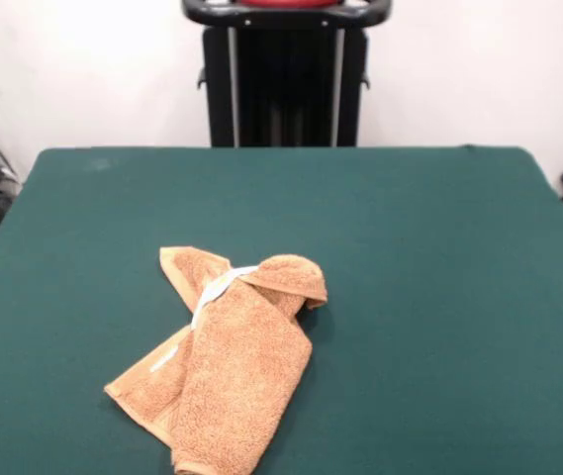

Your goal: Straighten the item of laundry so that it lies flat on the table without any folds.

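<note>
- the orange-tan terry towel (pixel 224 361) lies on the dark green tabletop (pixel 429 247), toward six to seven o'clock of the tabletop's centre in the front view, close to the near edge.
- it is far from flat: the cloth is doubled over itself into a long bundle running from about one o'clock down to seven o'clock, with a rolled hump at its upper end.
- a second layer pokes out beneath at the eight o'clock side, forming a pointed corner, so at least two thicknesses overlap there.
- a white tag or strip (pixel 217 289) shows along the fold near the top of the bundle, running toward seven o'clock; it probably marks a hem turned upward by the fold.
- the black pedestal (pixel 286 84) stands at twelve o'clock beyond the far edge; only a sliver of red shows above it.
- the fingers do not appear anywhere, so whether they are apart or together i cannot tell; the arm seems drawn back, likely to leave the towel unobstructed.
- judgement: the flattening is not yet done; the free corner at eight o'clock looks the sensible grasp point, since pulling it away from the bundle should unroll the top layer.
- risk: the whole towel may drag across the felt rather than open.
</note>
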`<state>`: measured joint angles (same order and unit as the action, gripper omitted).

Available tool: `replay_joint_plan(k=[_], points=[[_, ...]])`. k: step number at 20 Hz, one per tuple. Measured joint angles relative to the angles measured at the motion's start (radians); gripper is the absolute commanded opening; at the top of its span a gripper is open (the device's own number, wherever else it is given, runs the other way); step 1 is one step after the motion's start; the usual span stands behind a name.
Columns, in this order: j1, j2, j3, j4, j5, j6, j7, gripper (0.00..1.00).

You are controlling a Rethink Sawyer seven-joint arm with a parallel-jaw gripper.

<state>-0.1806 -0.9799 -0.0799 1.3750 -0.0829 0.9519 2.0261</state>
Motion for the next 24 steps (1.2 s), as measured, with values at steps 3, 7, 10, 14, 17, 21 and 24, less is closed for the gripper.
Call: replay_joint_plan(k=[3, 7, 10, 14, 17, 21, 24], points=[[-0.014, 0.000, 0.014, -0.005, 0.000, 0.027, 0.000, 1.00], [-0.074, 0.017, 0.055, -0.039, 0.002, 0.150, 0.000, 1.00], [-0.098, 0.032, 0.068, -0.049, 0.002, 0.172, 0.000, 1.00], [-0.122, 0.072, 0.088, -0.057, -0.001, 0.149, 0.000, 1.00], [-0.124, 0.115, 0.100, -0.059, -0.013, 0.088, 0.000, 1.00], [-0.123, 0.170, 0.115, -0.059, -0.030, -0.001, 0.000, 1.00], [-0.124, 0.211, 0.126, -0.059, -0.041, -0.062, 0.000, 1.00]])
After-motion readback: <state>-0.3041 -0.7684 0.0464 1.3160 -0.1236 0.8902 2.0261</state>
